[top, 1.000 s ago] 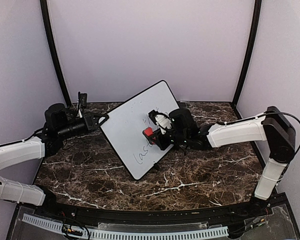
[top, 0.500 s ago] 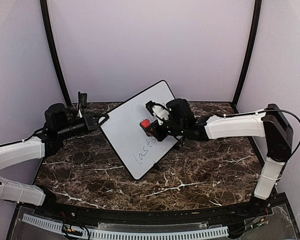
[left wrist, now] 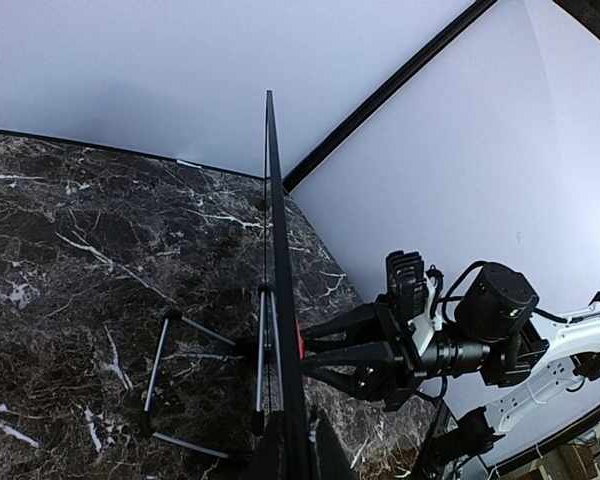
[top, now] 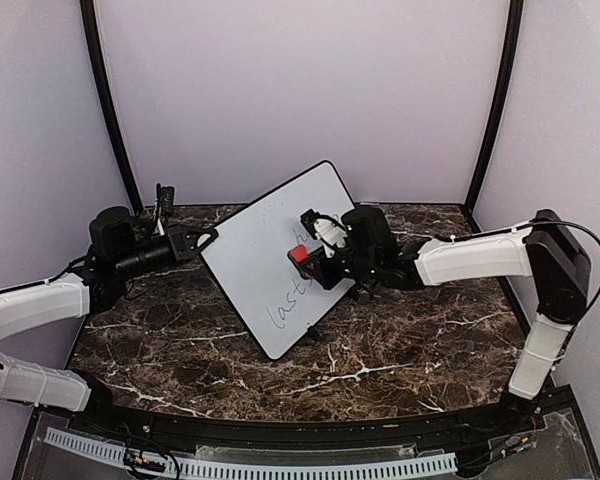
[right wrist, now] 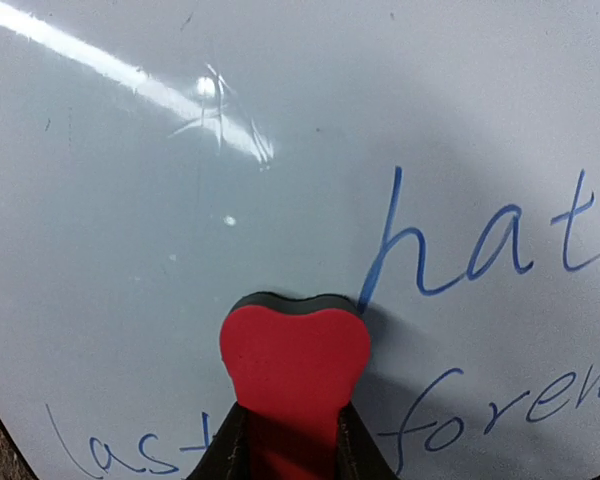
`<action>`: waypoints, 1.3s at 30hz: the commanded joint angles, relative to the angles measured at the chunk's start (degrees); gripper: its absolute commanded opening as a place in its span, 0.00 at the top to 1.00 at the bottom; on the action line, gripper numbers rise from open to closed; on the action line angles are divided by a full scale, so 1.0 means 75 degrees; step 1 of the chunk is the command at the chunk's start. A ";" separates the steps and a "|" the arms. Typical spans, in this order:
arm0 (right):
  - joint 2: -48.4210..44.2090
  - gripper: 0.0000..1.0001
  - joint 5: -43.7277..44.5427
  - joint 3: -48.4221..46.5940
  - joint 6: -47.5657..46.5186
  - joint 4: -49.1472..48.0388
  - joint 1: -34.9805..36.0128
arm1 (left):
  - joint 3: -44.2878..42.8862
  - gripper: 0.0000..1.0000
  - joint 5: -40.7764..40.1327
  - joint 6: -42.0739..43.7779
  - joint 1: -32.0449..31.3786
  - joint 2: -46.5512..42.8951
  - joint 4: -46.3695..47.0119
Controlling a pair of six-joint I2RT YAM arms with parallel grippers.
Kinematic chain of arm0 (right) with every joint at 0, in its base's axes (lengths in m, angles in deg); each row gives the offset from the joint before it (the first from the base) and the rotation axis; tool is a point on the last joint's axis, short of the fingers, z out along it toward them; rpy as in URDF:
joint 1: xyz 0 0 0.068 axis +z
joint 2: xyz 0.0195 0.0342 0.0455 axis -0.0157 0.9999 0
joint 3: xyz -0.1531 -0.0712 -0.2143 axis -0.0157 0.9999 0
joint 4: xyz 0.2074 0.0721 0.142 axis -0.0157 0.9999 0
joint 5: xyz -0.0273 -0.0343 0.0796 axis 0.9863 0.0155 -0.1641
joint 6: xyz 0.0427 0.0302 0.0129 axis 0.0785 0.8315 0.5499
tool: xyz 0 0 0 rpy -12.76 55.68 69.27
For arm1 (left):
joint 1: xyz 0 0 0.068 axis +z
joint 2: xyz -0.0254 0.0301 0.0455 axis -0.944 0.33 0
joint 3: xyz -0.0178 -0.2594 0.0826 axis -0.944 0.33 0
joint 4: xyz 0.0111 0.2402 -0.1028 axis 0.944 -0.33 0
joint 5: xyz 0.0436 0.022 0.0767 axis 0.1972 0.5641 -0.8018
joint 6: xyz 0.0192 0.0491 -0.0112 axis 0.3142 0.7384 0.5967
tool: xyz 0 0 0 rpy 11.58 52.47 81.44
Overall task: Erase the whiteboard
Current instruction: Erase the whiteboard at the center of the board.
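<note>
Pinching a red heart-topped eraser point(right wrist: 295, 352), my right hand point(top: 305, 261) presses it on the glossy white black-framed whiteboard point(top: 252, 262), tilted on the veined marble surface point(top: 410, 345); my left hand point(top: 204, 240) clamps its nine-o'clock edge.

Overhead from behind, left wrist edge-on, right wrist close, whiteboard point(top: 250, 250) shared

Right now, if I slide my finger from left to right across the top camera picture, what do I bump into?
Left arm → left gripper → whiteboard → red eraser → right arm.
</note>
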 commanded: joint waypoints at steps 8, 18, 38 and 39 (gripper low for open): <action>-0.0295 0.77 0.0194 0.0392 0.0191 0.0159 -0.0034 | -0.0080 1.00 0.0995 -0.0177 -0.0182 -0.0298 0.1378; 0.0423 0.77 0.0381 -0.1335 -0.0158 0.0593 -0.0126 | -0.0085 1.00 0.0941 -0.0118 -0.0182 -0.0373 0.1306; -0.0283 0.71 0.0381 0.0213 0.0188 0.0129 -0.0160 | -0.0080 1.00 0.0995 -0.0175 -0.0182 -0.0320 0.1367; -0.0191 0.71 0.0384 0.0030 0.0147 0.0173 -0.0173 | -0.0079 1.00 0.0994 -0.0169 -0.0182 -0.0336 0.1361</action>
